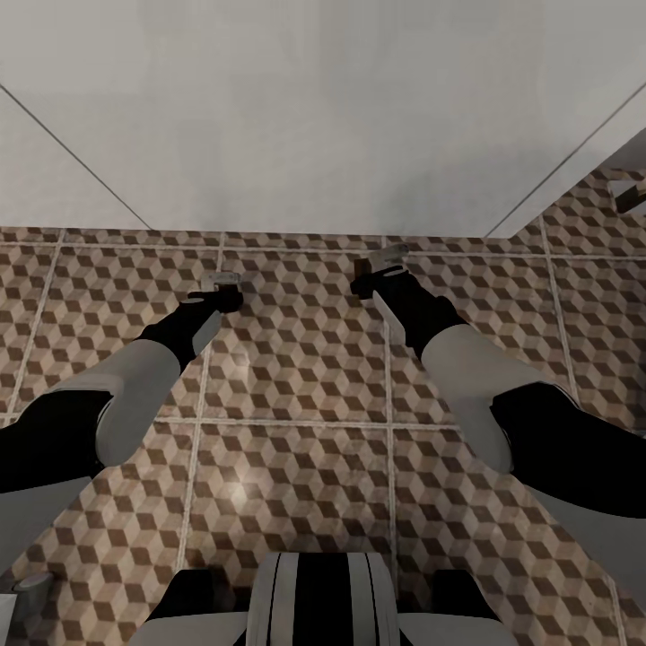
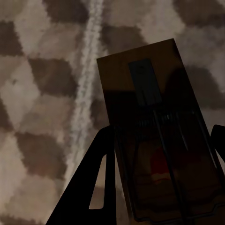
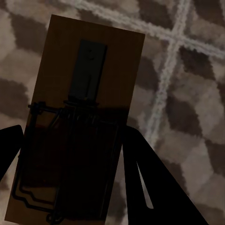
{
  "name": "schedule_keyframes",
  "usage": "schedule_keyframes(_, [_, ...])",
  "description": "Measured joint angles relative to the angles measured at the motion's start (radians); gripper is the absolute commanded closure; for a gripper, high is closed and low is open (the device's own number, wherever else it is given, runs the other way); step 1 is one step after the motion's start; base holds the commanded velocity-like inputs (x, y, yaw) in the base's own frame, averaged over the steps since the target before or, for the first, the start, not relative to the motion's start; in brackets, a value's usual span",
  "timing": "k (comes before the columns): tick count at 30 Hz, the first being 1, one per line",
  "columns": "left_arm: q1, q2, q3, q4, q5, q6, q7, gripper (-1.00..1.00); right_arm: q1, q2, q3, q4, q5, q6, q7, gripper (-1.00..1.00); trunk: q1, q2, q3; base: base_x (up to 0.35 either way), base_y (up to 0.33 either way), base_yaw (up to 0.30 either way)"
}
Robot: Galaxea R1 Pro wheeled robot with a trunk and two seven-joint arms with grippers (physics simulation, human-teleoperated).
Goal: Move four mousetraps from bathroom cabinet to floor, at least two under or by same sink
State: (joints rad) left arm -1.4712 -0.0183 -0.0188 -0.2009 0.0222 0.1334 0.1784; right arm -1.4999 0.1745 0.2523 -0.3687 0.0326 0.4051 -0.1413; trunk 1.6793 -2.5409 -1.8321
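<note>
Floor [image 1: 296, 377]: brown, beige, white cube-pattern tiles, pale grout.
Wall [image 1: 323, 108]: plain pale grey-white.
My arms: white shells, black joints.
Mousetrap in my left gripper [image 2: 161, 140]: brown board, dark metal parts, red patch.
Mousetrap in my right gripper [image 3: 79, 117]: brown board, dark metal parts.

mousetrap [image 2: 159, 140] brown, between left fingers | second mousetrap [image 3: 77, 122] between right fingers | above bathroom floor [image 1: 296, 467]

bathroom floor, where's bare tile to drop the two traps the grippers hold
Bare bathroom floor lies between the arms and ahead, up to the white wall. The left gripper and right gripper each hold a mousetrap over open tile. The far right corner and the near left edge each show an object.
</note>
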Motion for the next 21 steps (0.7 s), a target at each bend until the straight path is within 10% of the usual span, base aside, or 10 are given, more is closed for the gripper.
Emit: schedule_keyframes(21, [0.0, -0.002, -0.001, -0.001, 0.0, 0.0, 0.0, 1.0, 0.0, 0.0, 0.0, 0.002, -0.001, 0.0, 0.0, 1.0, 0.0, 0.0, 0.0, 0.0, 0.0, 0.0])
